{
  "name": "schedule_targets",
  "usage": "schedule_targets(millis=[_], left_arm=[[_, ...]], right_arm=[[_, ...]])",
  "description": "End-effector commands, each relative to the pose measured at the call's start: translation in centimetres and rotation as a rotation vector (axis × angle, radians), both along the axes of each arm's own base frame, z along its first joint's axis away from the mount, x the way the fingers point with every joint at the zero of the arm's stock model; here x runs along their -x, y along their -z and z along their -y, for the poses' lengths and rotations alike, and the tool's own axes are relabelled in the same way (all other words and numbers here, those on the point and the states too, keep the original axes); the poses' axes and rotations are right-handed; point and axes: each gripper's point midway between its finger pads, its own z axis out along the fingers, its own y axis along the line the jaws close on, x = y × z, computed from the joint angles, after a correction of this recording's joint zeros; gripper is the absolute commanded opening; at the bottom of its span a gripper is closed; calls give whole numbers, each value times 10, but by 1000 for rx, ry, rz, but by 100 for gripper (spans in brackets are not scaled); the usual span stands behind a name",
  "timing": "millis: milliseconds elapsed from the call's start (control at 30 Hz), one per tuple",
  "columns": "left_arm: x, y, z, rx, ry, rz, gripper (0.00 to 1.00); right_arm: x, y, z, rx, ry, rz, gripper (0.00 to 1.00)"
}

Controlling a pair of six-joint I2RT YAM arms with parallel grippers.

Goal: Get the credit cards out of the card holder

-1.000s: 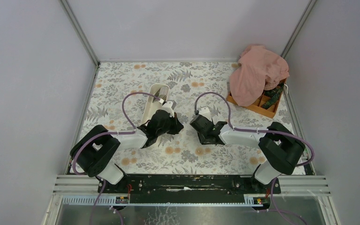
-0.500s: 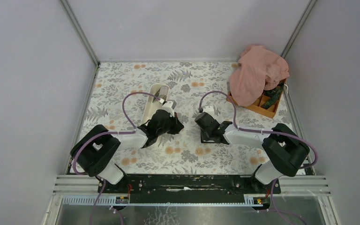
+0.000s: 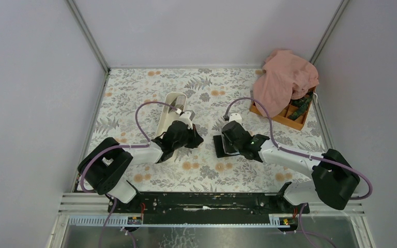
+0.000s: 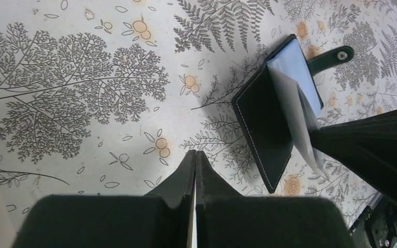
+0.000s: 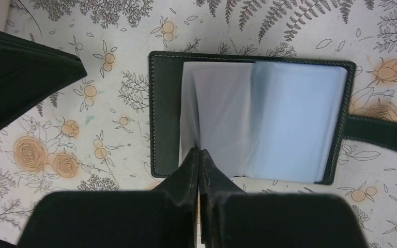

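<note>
Shows the card holder [image 3: 219, 147] open, right of the white tray [image 3: 169, 111], clear sleeves [image 5: 289, 121] fanned up. Right gripper [image 5: 199, 155] at the sleeves' edge, fingers together, hold on a leaf uncertain; left gripper [image 4: 194, 156] nearer the tray, fingers together, empty. Step, probably: hunting for cards. Next: expose and pinch a card edge.

The card holder [image 5: 161, 103] has a matt black leather-look cover, stitched edge, frosted smooth plastic sleeves [image 5: 269, 119]. Matt floral-print tabletop [image 3: 134, 93]; pink soft crumpled fabric cloth [image 3: 284, 80]; smooth white plastic tray [image 3: 171, 95].
</note>
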Motion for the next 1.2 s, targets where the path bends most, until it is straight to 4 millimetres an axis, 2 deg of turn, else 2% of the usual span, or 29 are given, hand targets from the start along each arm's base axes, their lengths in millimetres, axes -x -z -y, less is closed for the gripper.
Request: schedule_targets(millis=[0,267,633,867,1033,1167], left_arm=[[-8,-19,14,71,27,36,0],[-5,-31,22,116,65,41,0],[-5,-64,47,211,128,64,0],[3,-76,76,262,192,59,0],[21,-86,107,309,270,45,0],[32,-85,118,318,291,20,0]], right_arm=[[0,-9,0,-82,9,-1,0],[3,-11,-1,-191,11,-31,0],[8,-19,-3,-407,-16,-89,0],[7,-25,4,-426,-6,-71,0],[8,-22,9,-422,4,-78,0],[8,-22,10,-424,5,-75,0]])
